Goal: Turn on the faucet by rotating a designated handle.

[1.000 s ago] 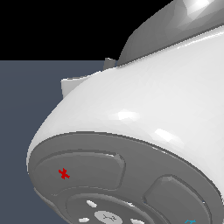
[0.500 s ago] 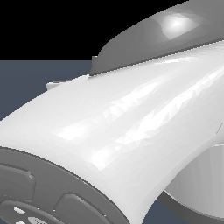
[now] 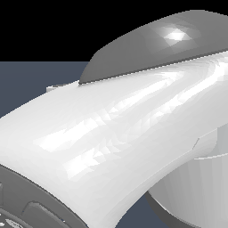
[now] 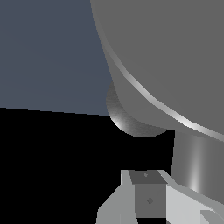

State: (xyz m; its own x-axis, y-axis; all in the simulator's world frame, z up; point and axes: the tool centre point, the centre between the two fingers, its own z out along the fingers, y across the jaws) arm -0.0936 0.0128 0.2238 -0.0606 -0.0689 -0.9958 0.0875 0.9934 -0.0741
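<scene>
In the wrist view the faucet [image 4: 175,57] looms close as a big matte grey body with a bright rim line. A dark rounded knob [image 4: 131,120] bulges from under it. A straight grey rod, the handle [image 4: 192,164], runs down from the body just beside my fingers. My gripper [image 4: 146,175] sits right below the knob and next to the rod. Its fingers [image 4: 131,201] look pressed together with no gap and nothing between them. Whether they touch the handle cannot be told. The exterior view shows neither faucet nor gripper.
The white robot arm [image 3: 116,142], with a grey cap [image 3: 169,44], fills nearly the whole exterior view and hides the scene. A dark blue-grey floor [image 4: 48,48] lies behind the faucet.
In the exterior view the arm has swung: its grey end face slid down and to the left, almost out of frame, and the white link now covers most of the picture.
</scene>
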